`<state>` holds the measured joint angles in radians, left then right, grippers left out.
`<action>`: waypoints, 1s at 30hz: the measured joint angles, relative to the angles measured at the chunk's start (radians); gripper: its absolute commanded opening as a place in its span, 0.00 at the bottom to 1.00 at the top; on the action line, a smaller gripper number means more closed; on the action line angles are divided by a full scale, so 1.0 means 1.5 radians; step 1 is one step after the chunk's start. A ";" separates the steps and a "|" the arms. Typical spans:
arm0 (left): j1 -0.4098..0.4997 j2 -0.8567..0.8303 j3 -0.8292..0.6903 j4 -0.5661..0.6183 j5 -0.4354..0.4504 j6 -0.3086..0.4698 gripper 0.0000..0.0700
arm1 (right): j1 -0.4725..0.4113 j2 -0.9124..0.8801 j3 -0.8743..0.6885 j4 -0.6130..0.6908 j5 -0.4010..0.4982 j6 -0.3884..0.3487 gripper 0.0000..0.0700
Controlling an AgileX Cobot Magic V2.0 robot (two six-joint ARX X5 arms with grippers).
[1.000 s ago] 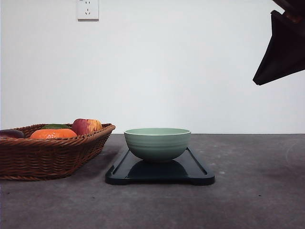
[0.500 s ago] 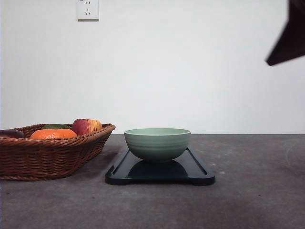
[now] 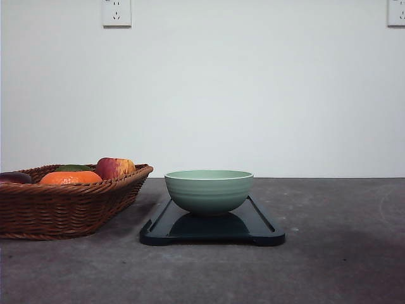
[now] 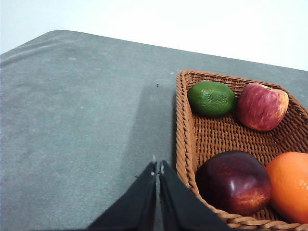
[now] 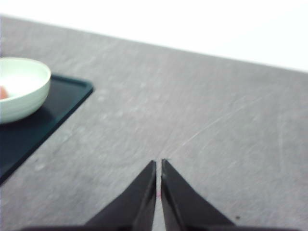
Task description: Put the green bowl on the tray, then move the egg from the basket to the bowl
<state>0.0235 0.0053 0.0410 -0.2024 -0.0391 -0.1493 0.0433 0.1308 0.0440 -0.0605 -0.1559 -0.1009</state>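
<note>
sage-green bowl [image 3: 209, 190] sits on the dark tray [image 3: 261, 225], centre of the table [image 3: 342, 266] in the front view, about mid-tray. in the right wrist view a sliver of pinkish-brown shows inside the bowl at the frame edge, likely the egg [image 5: 3, 92], too cropped and blurred to be sure.

wicker basket [image 3: 69, 206] is left of the tray, near it but not touching. in it: an orange [image 3: 69, 178], a red-yellow apple [image 3: 115, 168], a green fruit [image 4: 211, 98] and a dark red fruit [image 4: 234, 181].

left gripper [image 4: 157, 169]: fingers pressed together, only a hairline gap at the tips, nothing between them. it hangs over bare table just outside the basket's left rim; cannot tell whether the right finger touches the wicker.

right gripper [image 5: 158, 164]: fingers together too, thin slit at the tips, holding nothing. it's over bare table to the right of the tray, well apart from the bowl.

two wall outlets [image 3: 116, 12] at the top of the front view.
</note>
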 measured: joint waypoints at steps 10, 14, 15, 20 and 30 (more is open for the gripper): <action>0.000 0.000 0.000 0.000 0.000 0.000 0.00 | 0.000 -0.085 -0.019 -0.036 0.037 0.000 0.01; 0.000 0.000 0.000 0.000 0.000 0.000 0.00 | 0.000 -0.085 -0.019 -0.036 0.036 0.000 0.01; 0.000 0.000 0.000 0.000 0.000 0.000 0.00 | 0.000 -0.085 -0.019 -0.036 0.036 0.000 0.01; 0.000 0.000 0.000 0.000 0.000 0.000 0.00 | 0.000 -0.085 -0.019 -0.036 0.036 0.000 0.01; 0.000 0.000 0.000 0.000 0.000 0.000 0.00 | 0.000 -0.085 -0.019 -0.036 0.036 0.000 0.01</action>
<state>0.0235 0.0055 0.0406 -0.2018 -0.0391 -0.1493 0.0437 0.0032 0.0162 -0.1150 -0.1024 -0.1005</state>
